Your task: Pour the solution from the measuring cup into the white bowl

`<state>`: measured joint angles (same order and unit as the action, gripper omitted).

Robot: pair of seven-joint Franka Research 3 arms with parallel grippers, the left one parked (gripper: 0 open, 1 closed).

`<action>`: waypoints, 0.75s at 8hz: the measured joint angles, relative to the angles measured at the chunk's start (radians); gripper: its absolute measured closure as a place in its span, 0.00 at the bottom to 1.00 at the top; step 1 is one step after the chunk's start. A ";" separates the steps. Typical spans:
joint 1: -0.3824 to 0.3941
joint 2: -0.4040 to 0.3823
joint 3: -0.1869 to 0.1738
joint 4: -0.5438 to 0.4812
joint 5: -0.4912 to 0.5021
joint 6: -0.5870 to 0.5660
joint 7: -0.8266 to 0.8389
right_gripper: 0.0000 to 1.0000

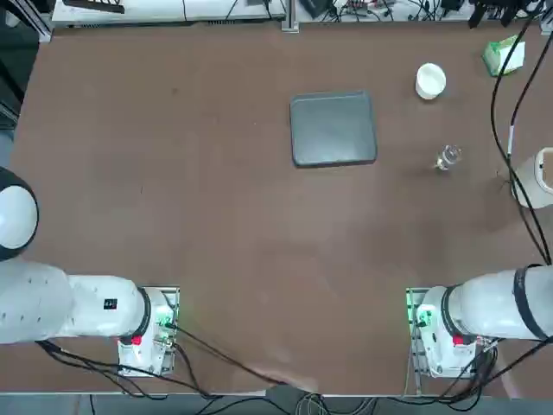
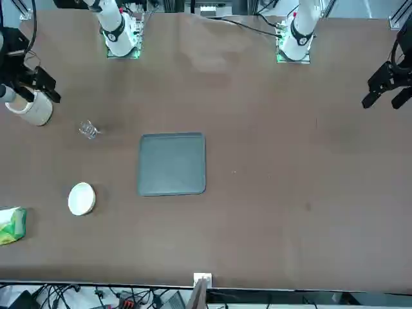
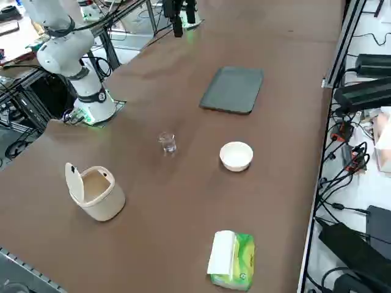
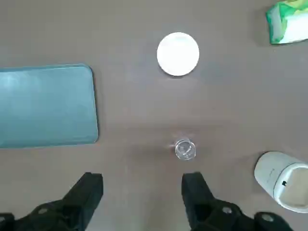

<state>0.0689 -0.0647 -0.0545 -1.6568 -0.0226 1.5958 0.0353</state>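
The black two-finger right gripper point(image 4: 142, 185) is released, its fingers wide apart with only air between them, and it hangs above the brown table point(image 3: 183, 201). Near it, the tiny transparent glass measuring cup point(image 4: 185, 149) stands on the table. Further from the robot than this cup is the small round white bowl point(image 3: 236, 156), and to its left lies the flat grey-green rectangular tray point(image 1: 333, 129). To the right of the cup there is the off-white cylindrical container point(image 3: 96, 194), its lid standing open. The green and white soft packet point(image 3: 233, 260) lies to the right of the bowl.
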 joint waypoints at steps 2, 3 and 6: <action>-0.007 0.001 0.000 0.000 0.001 -0.005 0.002 0.00; -0.007 0.002 0.001 0.001 0.001 -0.006 0.004 0.00; 0.017 0.032 0.015 -0.018 -0.042 -0.014 0.158 0.00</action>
<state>0.0862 -0.0326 -0.0399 -1.6753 -0.0641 1.5823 0.1928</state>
